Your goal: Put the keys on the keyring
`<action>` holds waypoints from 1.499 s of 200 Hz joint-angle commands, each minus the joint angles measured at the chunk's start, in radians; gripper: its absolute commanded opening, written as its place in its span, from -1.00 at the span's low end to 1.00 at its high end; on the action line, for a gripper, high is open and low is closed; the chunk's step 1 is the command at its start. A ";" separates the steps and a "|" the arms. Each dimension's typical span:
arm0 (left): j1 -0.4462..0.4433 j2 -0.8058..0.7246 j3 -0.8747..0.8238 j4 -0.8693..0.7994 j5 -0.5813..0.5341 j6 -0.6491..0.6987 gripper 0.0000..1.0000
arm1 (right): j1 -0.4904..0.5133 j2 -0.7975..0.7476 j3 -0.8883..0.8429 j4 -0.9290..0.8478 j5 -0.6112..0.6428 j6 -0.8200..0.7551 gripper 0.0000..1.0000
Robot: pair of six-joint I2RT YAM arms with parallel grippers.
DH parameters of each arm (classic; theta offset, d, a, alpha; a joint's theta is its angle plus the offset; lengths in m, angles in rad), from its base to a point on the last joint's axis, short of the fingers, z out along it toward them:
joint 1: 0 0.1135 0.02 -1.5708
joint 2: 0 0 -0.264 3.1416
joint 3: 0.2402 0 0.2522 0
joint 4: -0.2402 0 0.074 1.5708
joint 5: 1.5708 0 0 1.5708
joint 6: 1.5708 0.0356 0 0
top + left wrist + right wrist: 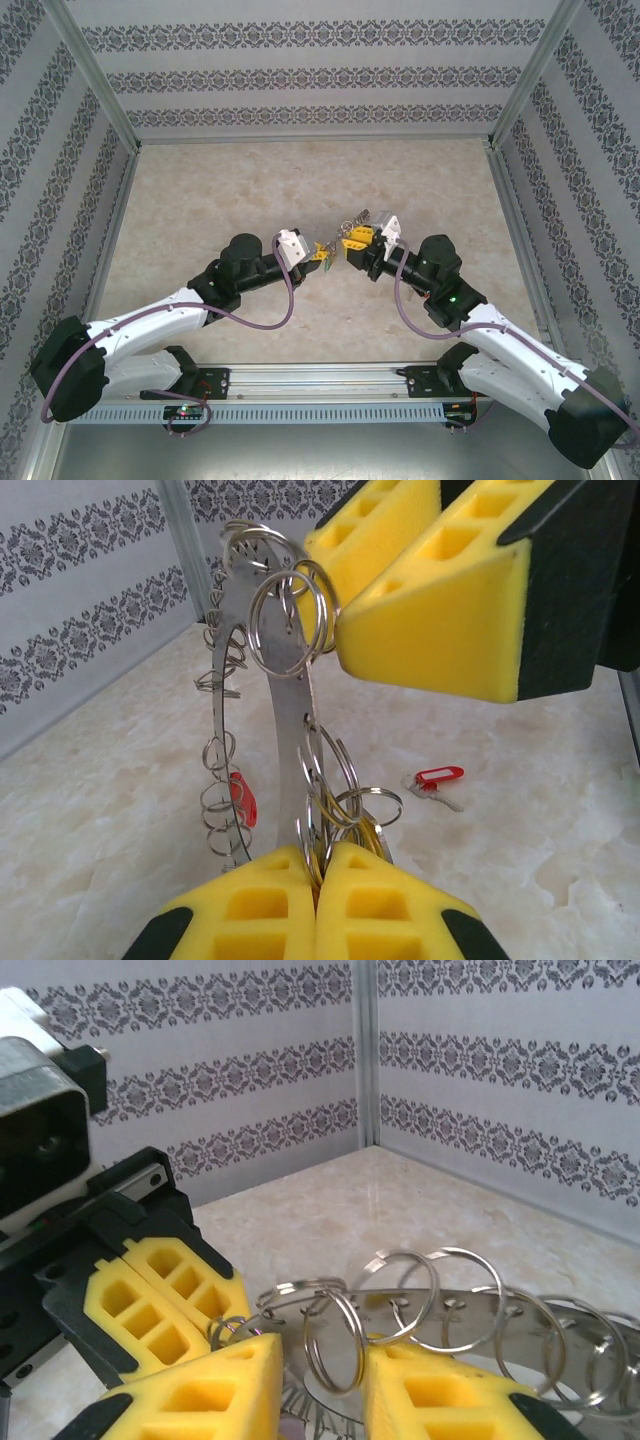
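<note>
The left claw (320, 865) is closed on the lower edge of the keyring (288, 705), holding it upright above the tabletop (520, 860), about mid-table between the two arms; small silvery links (222, 750) hang along its rim. The right claw (322, 1355) stands partly open at the ring's top, one link (335, 1345) between its yellow pads (440, 1400); whether they pinch it I cannot tell. A red-tagged key (438, 777) lies loose on the tabletop; another red tag (243, 798) hangs at the rim.

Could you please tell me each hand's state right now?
Left hand: shut on the keyring.
Right hand: open, straddling the keyring.
</note>
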 commanded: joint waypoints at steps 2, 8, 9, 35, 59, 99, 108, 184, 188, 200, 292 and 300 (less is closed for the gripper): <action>0.014 -0.028 0.038 0.103 -0.007 -0.022 -1.00 | 0.013 0.007 0.024 0.067 -0.030 -0.013 -0.50; 0.015 -0.029 0.039 0.102 -0.008 -0.022 -1.00 | 0.015 0.009 0.022 0.070 -0.029 -0.010 -0.52; 0.015 -0.028 0.039 0.102 -0.008 -0.023 -1.00 | 0.015 0.010 0.021 0.070 -0.029 -0.011 -0.53; 0.015 -0.030 0.041 0.101 -0.028 -0.028 -1.00 | 0.026 -0.004 0.020 0.025 -0.035 -0.030 -0.81; 0.015 -0.029 0.042 0.098 -0.041 -0.021 -1.00 | 0.028 -0.038 0.000 -0.028 0.004 -0.054 -0.86; 0.015 -0.030 0.058 0.045 -0.035 0.012 -1.00 | 0.028 -0.067 0.032 -0.166 0.052 -0.108 -0.97; 0.015 -0.029 0.063 0.028 -0.037 0.024 -1.00 | 0.028 -0.070 0.042 -0.190 0.071 -0.107 -0.83; 0.013 0.002 0.097 -0.059 -0.174 0.101 -1.00 | 0.013 -0.044 0.213 -0.431 0.149 0.249 -0.43; 0.012 0.006 0.100 -0.062 -0.179 0.105 -1.00 | 0.013 -0.032 0.229 -0.440 0.137 0.282 -0.44; 0.008 0.019 0.106 -0.064 -0.204 0.114 -1.00 | 0.014 0.009 0.279 -0.478 0.120 0.385 -0.44; -0.008 0.096 0.124 -0.040 -0.314 0.118 -1.00 | 0.039 0.233 0.469 -0.585 0.132 0.789 -0.37; -0.009 0.095 0.124 -0.044 -0.313 0.115 -1.00 | 0.038 0.245 0.476 -0.597 0.142 0.799 -0.38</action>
